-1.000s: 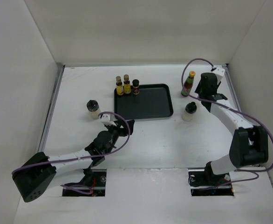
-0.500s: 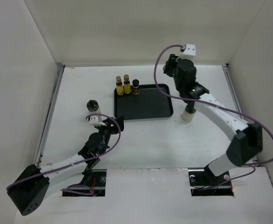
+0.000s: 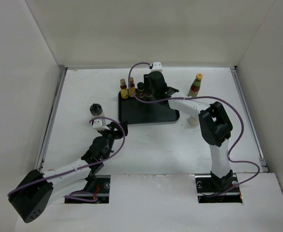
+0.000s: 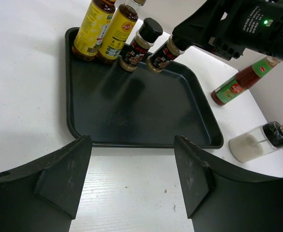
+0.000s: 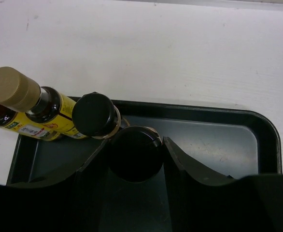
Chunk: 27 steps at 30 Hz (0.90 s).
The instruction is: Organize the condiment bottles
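The right hand (image 5: pixel 134 153) is closed on the black cap of a dark jar (image 4: pixel 162 54), one finger on each side, over the middle of the black tray's far side. The jar sits upright in the hand with its base down at the tray floor. Whether it rests there or is just above it, I cannot tell. Just to its left stands the other dark jar (image 4: pixel 140 42), and left of that the two yellow-labelled bottles (image 4: pixel 95 29) with tan caps. All four form a close row along the tray's far rim.

The left hand (image 3: pixel 118 128) is wide open and holds nothing. It hangs over the counter (image 3: pixel 151 145) near the tray's near left corner, well apart from the row. One white bottle (image 3: pixel 96 111) with a black cap stands on the counter left of the tray, just beyond this hand. The second white bottle (image 4: pixel 257 143) is on the counter right of the tray, partly behind the right arm in the overhead view. The red bottle (image 3: pixel 195 85) with a green neck stands on the counter off the tray's far right corner, apart from both hands.
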Available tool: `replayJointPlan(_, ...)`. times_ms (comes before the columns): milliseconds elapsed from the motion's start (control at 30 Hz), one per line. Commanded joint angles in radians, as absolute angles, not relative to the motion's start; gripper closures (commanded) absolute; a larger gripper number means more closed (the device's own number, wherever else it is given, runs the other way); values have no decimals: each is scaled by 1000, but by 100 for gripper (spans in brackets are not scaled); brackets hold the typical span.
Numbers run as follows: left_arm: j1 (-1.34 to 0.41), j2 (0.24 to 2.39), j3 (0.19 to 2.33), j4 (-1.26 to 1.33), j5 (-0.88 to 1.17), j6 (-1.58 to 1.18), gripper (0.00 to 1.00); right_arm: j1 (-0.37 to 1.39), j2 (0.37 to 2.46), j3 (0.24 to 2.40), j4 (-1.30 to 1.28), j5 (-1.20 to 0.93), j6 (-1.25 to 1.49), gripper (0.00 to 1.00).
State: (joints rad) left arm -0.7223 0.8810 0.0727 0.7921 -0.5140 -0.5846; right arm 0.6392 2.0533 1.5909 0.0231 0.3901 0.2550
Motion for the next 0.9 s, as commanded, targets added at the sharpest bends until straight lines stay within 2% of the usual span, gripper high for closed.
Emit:
replayJointPlan(0,-720,884,80,830,-500,-594,33,636,2046,1660,83,380,287,64)
replayJointPlan(600,-726,899,87,834,-480,-597,32,636,2158,1713,104,364,368,64)
replayJointPlan(700,-720,911,89,836,-477,-597,32,636,2171,1720,106,364,373,61)
replayJointPlan(867,-728,907,90,838,-480,-597,32,636,2169,1709,121,374,385,43)
